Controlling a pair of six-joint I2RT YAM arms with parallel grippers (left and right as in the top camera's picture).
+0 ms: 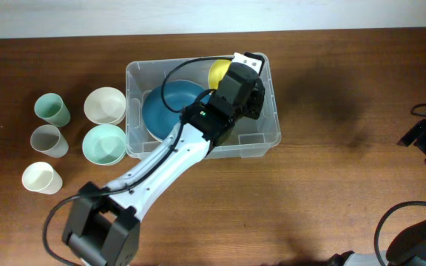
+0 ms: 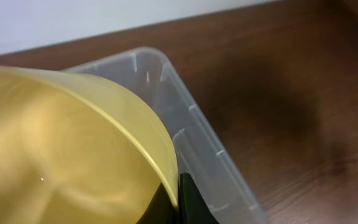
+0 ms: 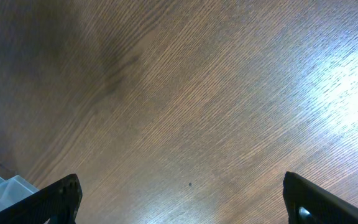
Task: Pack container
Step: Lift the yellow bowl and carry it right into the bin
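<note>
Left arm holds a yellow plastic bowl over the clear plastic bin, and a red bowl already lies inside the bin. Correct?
One slip: the round plastic bowl lying in the clear rectangular plastic container is blue, not red, as the overhead view shows. The rest stands: the left arm's jaws hold the yellow plastic bowl over the container.

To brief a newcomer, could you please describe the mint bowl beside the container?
Start at the clear container mid-table. Two bowls stand by its left wall. The mint bowl, nearer the robot, is pale green; the other bowl is cream.
</note>
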